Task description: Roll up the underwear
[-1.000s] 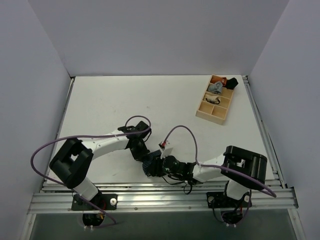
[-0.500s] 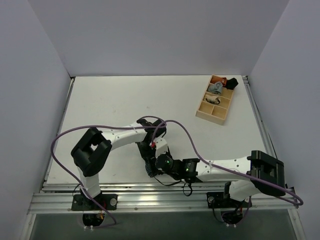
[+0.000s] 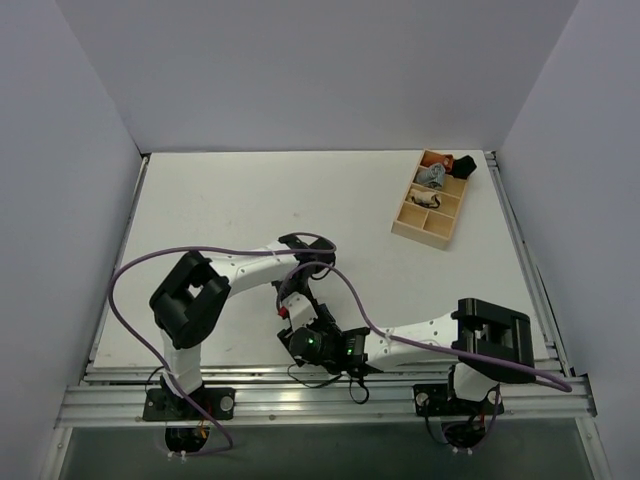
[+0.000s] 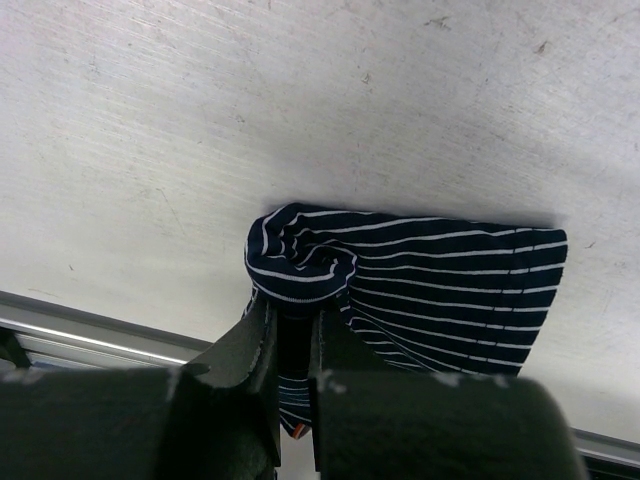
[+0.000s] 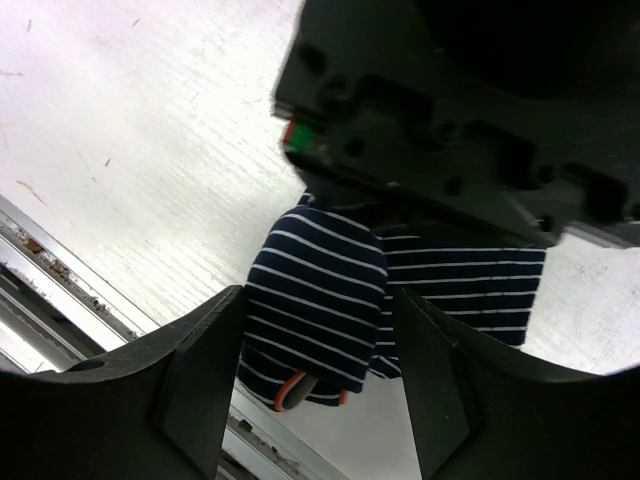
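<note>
From above, the two arms meet low over the white table (image 3: 220, 200), close to its near edge. The left gripper (image 3: 290, 318) comes down from behind and the right gripper (image 3: 295, 335) reaches in from the side. Their bodies hide the underwear in this view. A wooden compartment tray (image 3: 408, 225) holding small rolled garments stands well apart at the far right.

The left wrist camera is plainer. The navy pinstriped underwear (image 4: 440, 285) lies flat on the table with one end already curled into a tight spiral. The left fingers (image 4: 250, 350) stand narrow, with a fold of that curled end pinched between them. The rest of the cloth spreads away to the right, unrolled.

The right wrist camera looks at the same bundle from the other side. The right fingers (image 5: 200, 385) are spread wide to either side of the rolled end, with the reddish waistband edge (image 5: 300, 385) showing low between them. They seem to stand just clear of the cloth, though the angle is too tight to rule out a brush.

The roll looks begun but far from done, with most of the garment flat. The next move probably calls for the right jaws to close on the rolled part, so the roll can be turned further along the flat cloth without springing open.
</note>
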You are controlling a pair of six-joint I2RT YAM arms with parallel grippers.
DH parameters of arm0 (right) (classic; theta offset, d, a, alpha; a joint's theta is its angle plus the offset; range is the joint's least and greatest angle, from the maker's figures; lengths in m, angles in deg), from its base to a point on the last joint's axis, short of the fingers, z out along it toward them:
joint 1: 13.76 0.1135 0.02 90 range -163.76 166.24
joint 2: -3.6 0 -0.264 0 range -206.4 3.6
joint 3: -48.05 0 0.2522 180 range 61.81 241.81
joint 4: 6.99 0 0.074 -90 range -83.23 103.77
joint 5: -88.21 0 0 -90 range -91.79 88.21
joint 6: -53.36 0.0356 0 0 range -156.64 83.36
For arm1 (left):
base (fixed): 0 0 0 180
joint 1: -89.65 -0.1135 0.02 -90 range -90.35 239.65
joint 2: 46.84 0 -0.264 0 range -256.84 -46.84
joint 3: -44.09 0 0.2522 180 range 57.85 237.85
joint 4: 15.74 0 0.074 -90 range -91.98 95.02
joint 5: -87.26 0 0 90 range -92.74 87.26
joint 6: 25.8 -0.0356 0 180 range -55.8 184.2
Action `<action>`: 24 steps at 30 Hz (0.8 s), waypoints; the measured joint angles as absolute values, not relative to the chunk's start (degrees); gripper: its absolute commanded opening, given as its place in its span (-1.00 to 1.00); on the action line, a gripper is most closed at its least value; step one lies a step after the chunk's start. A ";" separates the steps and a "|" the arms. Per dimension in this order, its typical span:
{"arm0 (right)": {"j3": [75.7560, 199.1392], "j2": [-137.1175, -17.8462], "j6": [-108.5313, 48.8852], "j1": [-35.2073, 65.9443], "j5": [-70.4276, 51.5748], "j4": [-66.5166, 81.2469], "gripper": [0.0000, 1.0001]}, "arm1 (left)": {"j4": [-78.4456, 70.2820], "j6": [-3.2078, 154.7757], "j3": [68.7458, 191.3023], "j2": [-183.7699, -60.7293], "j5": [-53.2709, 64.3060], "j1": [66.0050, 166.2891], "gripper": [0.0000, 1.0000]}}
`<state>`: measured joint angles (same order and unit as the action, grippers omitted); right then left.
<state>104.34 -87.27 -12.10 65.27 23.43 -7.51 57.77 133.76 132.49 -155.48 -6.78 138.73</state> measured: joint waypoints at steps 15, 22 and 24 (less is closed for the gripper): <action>105.19 -93.41 -9.35 68.94 30.07 -7.89 -0.95 | 58.71 134.09 131.22 -154.98 -5.29 138.38 -0.90; 95.46 -89.33 -1.68 65.27 22.29 -23.51 -1.00 | 52.81 136.10 121.38 -146.22 -2.54 134.09 -0.18; 92.80 -89.15 0.77 63.89 19.12 -29.72 -1.00 | 51.80 136.54 118.10 -141.65 -2.36 132.08 0.02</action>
